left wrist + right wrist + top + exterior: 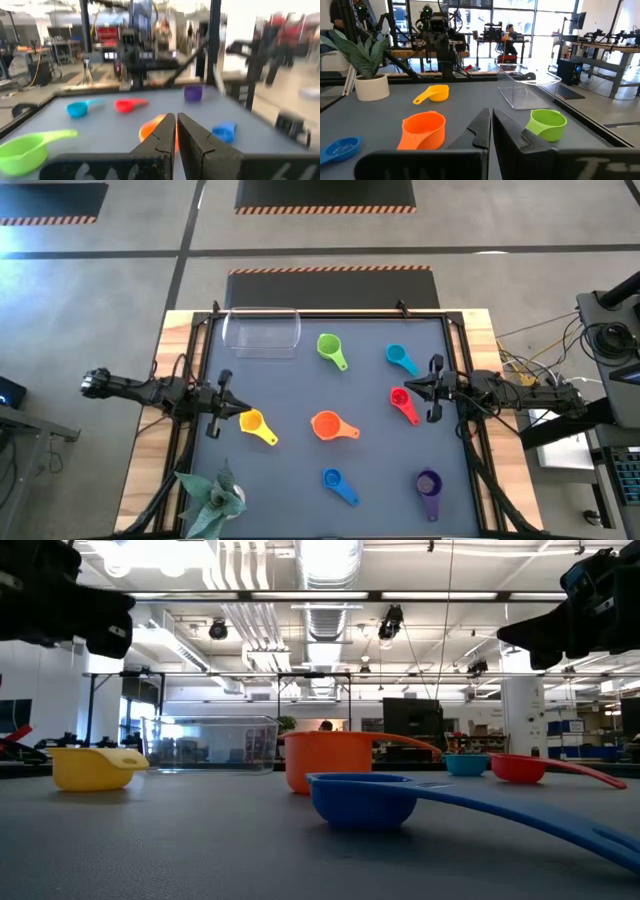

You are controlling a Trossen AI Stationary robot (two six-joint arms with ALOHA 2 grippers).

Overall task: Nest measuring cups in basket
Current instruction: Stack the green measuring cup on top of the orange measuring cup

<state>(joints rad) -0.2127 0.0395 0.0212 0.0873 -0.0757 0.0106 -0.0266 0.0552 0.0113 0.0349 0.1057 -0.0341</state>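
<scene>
Clear rectangular plastic basket (262,332) sits empty at 11 o'clock, near the dark mat's (300,470) far edge. Seven plastic scoop cups lie loose, well apart: green (331,349), teal (401,359), red (403,402), orange (331,425), yellow (256,425), blue (338,483), purple (429,491). Left gripper (238,412) at 9 o'clock, right gripper (406,386) at 3 — both pinched closed, holding nothing. Potted plant (212,500) at 7 o'clock. Mat centre taken by orange cup.

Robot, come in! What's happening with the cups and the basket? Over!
Both pincers shut, empty: left pincer by yellow cup, right pincer by red cup. Basket empty. Nothing in the way.
</scene>
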